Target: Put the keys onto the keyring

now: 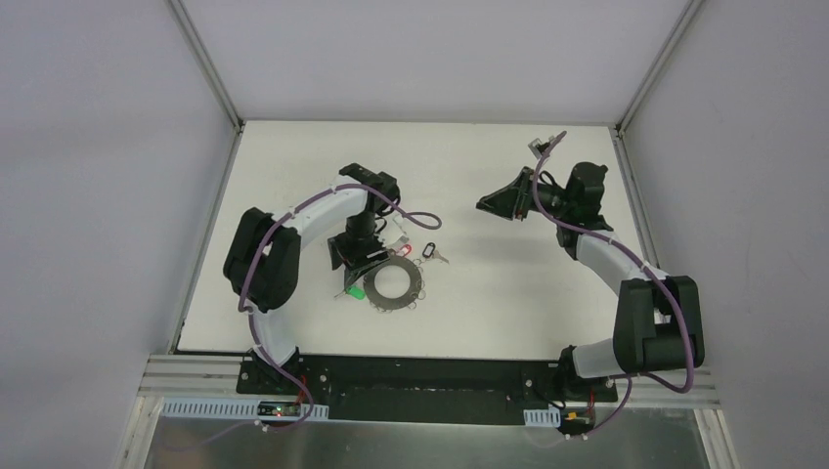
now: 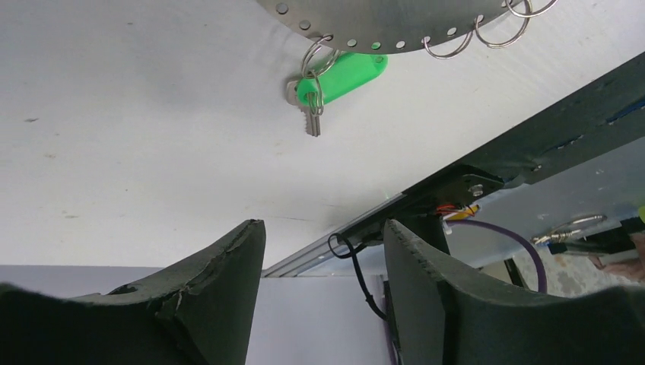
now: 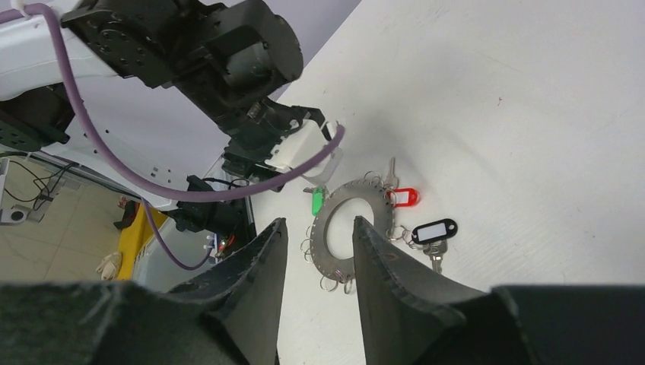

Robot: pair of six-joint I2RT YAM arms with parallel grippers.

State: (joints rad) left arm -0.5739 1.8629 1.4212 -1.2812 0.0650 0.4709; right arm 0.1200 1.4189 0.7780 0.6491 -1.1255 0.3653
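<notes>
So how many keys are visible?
3. Green key on a loop at the keyring's left rim; red key and black key beside its far rim. Others may be hidden.

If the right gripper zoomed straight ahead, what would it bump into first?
Probably the left arm: the right gripper points nearly level, well above the keyring. Depth is unclear, but it would pass high over the table.
</notes>
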